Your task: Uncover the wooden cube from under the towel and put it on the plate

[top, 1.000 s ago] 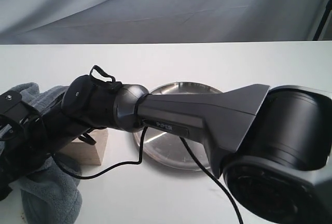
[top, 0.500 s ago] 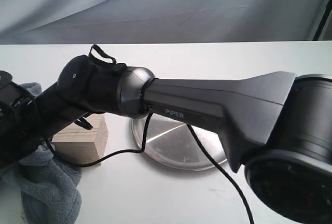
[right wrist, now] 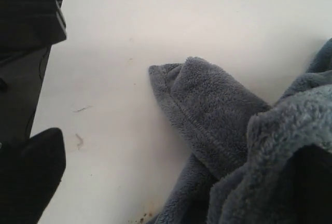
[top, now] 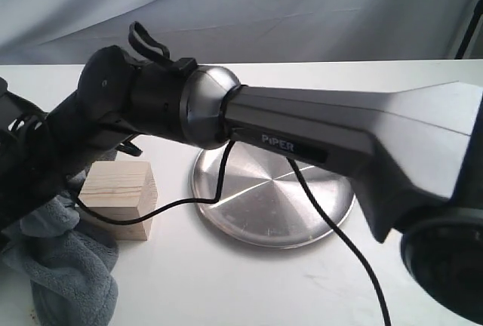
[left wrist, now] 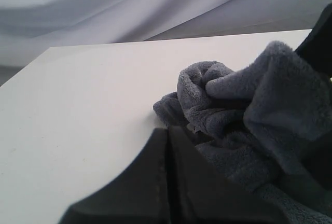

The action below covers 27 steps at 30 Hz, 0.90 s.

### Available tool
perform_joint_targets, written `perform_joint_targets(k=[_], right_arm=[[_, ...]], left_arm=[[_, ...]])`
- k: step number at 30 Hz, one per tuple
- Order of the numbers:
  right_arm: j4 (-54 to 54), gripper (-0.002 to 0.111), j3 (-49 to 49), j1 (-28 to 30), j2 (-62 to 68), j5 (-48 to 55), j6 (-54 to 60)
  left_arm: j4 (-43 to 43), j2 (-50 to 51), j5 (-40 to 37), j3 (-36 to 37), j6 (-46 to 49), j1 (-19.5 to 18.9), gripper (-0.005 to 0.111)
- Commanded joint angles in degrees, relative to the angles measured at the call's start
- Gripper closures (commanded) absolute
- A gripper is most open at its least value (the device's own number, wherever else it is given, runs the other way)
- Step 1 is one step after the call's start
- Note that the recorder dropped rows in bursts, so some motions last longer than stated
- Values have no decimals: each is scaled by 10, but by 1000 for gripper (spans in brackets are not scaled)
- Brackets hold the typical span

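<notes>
Clearly the towel (top: 68, 273) lies bunched at the plate's (top: 256, 213) 8 o'clock so the cube (top: 121, 198) sits bare at its 9; your right gripper (right wrist: 171, 182) gapes, left gripper's (left wrist: 167, 182) jaws look together.

Exterior low, near, all views share towel (top: 69, 275)

A plain white tabletop (top: 362, 84) bears a few small dark scuffs (right wrist: 79, 140), and behind its far edge hangs a pale grey, softly creased backdrop cloth (top: 302, 9).
</notes>
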State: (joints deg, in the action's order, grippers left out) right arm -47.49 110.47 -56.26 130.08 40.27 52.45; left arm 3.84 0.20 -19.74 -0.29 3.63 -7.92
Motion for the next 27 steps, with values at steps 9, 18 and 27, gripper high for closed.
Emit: perform_joint_targets(k=[9,18,27], right_arm=[[104,7,3,3,-69,11,-80],[119,7,3,-8,-55,57,-94],[442,7,3,8,-58,59,-230]], left_arm=[[-3,-2,4,3,-1,-1,107],[-3,-2,4,3,-1,-1,107],[-3,-2,4,3,-1,-1,107]])
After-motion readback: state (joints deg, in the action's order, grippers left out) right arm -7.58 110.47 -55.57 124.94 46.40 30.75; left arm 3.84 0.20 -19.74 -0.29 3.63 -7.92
